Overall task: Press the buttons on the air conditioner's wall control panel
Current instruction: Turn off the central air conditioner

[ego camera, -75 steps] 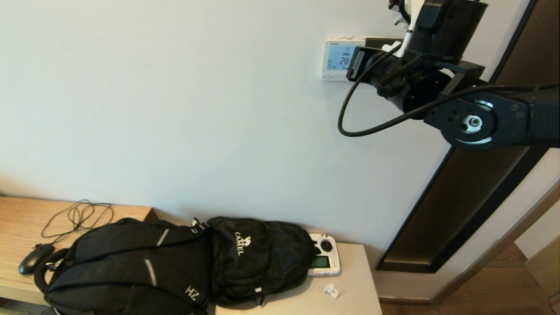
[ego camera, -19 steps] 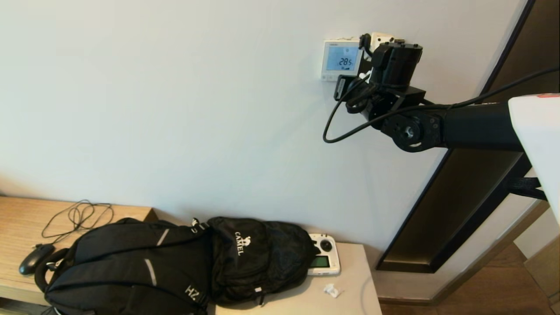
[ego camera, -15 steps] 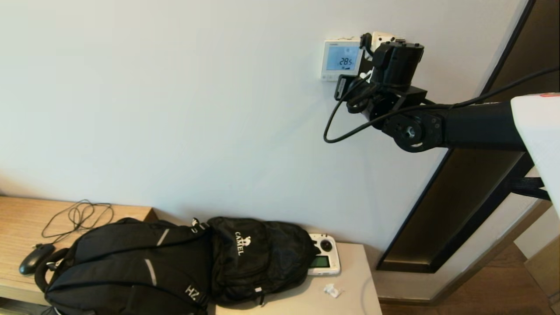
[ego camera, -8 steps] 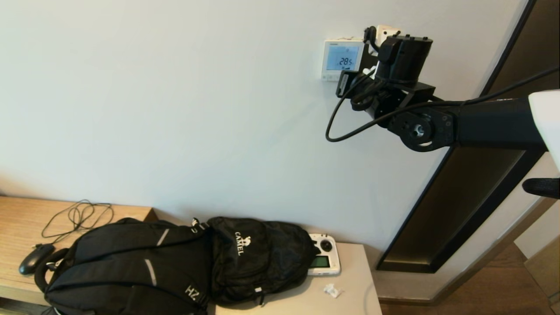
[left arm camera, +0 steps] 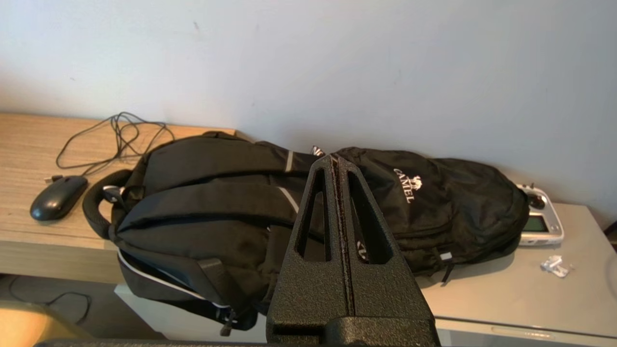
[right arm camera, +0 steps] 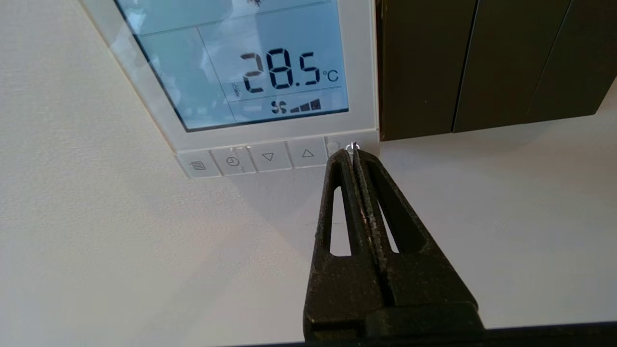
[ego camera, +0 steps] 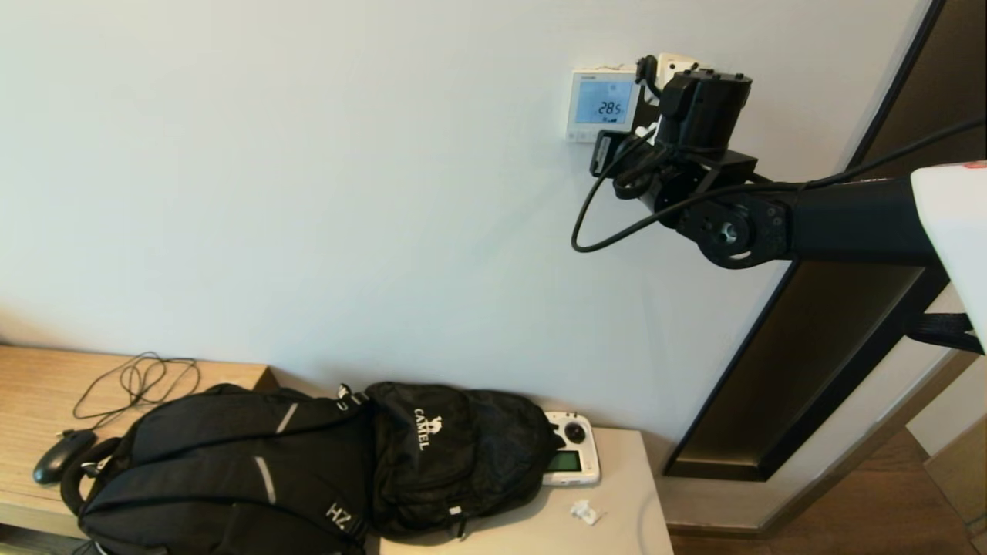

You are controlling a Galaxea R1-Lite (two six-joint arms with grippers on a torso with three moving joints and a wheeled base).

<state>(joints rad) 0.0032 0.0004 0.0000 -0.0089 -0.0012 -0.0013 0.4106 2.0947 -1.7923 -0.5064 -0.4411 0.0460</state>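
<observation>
The white wall control panel [ego camera: 601,104] hangs high on the wall, its blue screen reading 28.5 °C. In the right wrist view the panel [right arm camera: 359,72] fills the top, with its row of pale buttons [right arm camera: 270,156] under the screen. My right gripper [right arm camera: 353,151] is shut and its tips lie over the button at the end nearest the black panel, hiding most of it. In the head view the right arm's wrist covers the gripper at the panel's lower right corner. My left gripper [left arm camera: 336,161] is shut and empty, held back in front of the backpack.
A glossy black panel [right arm camera: 487,62] sits right beside the white one. Below, a black backpack [ego camera: 308,462], a white handheld controller [ego camera: 572,458], a mouse [ego camera: 62,455] and a cable lie on the desk. A dark door frame [ego camera: 810,370] stands at the right.
Five seconds ago the right arm was nearer the camera and the screen read 28. It has since reached in to the panel's lower right corner, coming down as it went; the screen reads 28.5.
</observation>
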